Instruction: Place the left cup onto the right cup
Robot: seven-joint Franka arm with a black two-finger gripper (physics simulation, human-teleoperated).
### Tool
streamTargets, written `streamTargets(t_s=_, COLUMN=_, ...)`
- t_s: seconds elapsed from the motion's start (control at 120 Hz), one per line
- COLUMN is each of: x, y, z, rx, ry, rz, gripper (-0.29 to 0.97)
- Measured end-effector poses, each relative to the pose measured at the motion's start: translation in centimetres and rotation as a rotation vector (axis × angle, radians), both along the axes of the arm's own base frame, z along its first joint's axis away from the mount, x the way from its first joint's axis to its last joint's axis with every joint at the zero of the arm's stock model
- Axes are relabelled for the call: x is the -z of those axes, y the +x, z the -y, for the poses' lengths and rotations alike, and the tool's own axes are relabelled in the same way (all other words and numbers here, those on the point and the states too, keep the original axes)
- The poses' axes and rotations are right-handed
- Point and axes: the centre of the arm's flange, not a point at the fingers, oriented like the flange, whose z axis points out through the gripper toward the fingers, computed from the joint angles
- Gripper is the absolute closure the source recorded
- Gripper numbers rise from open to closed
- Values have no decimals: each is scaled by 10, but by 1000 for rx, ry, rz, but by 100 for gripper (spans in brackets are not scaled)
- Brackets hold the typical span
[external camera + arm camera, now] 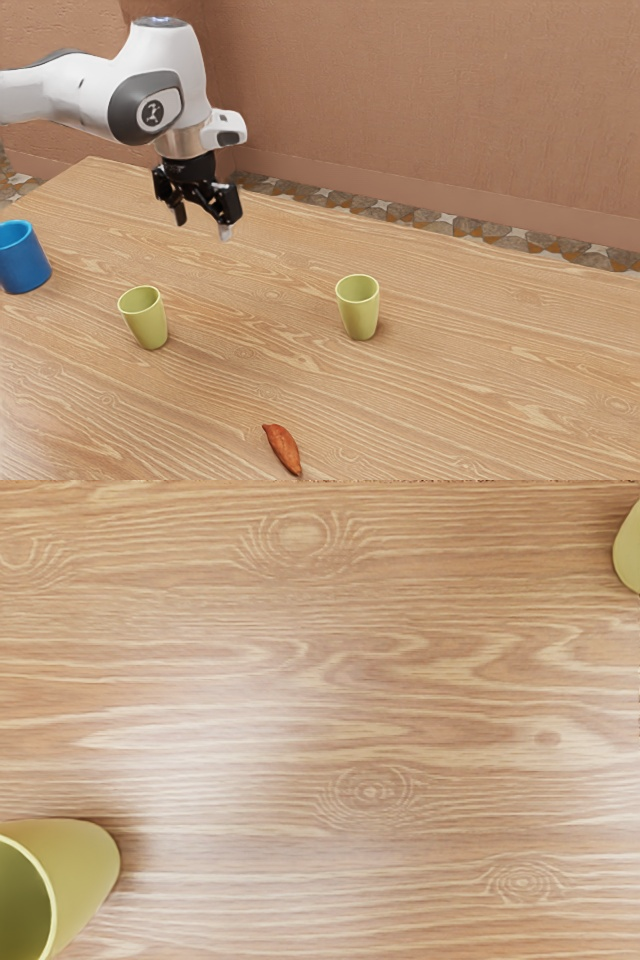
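I see my gripper hanging above the table, fingers spread wide and empty, with the left cup upright down below it and the right cup farther off, well apart.

This is a plain room drawn by a computer, like a test room for robots. A big wooden surface with wavy lines in the wood fills most of it. Behind it stands a bare brown wall with a row of stones along its foot. A white robot arm reaches over the surface, where a blue cup, the left green cup and the right green cup stand
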Motion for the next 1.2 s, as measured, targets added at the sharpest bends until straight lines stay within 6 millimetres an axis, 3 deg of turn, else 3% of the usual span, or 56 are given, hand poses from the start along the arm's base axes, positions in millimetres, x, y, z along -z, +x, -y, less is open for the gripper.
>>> streamTargets(t_s=0.292, x=24, y=-7, z=-4, rx=-16, ry=-19, rz=-10, gripper=0)
streamTargets(t_s=0.783, x=50, y=-19, z=-52, rx=-108, ry=-25, rz=-32, gripper=0)
streamTargets(t_s=1.2, x=79, y=-30, z=-66, rx=-135, ry=-29, rz=-55, gripper=1)
